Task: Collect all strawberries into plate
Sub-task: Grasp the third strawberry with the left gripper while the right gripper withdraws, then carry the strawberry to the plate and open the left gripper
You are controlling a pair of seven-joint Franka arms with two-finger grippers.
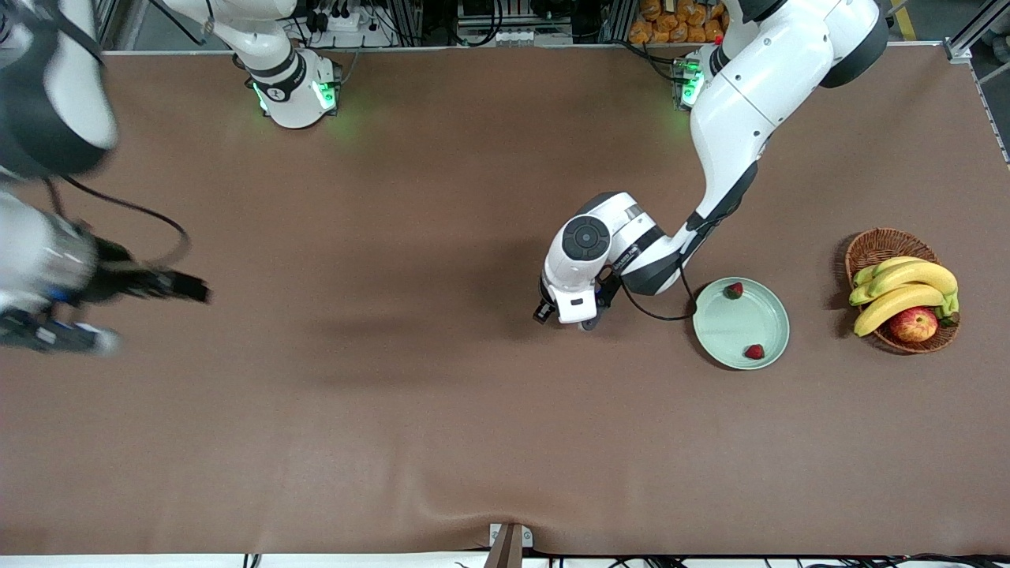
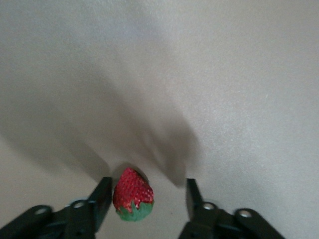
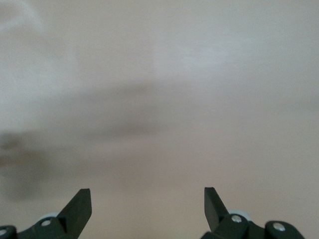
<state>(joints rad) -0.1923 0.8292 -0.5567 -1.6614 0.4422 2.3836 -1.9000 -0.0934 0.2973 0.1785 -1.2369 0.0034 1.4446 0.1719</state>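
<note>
The pale green plate lies toward the left arm's end of the table. It holds two strawberries, one at its rim nearer the robots and one at its rim nearer the front camera. My left gripper is low over the table beside the plate. In the left wrist view it is open around a third strawberry lying on the table, close to one finger. The hand hides this berry in the front view. My right gripper is moving, raised at the right arm's end, open and empty.
A brown wicker basket with bananas and an apple stands beside the plate, at the left arm's end of the table. The brown table cover has a shallow wrinkle along its front edge.
</note>
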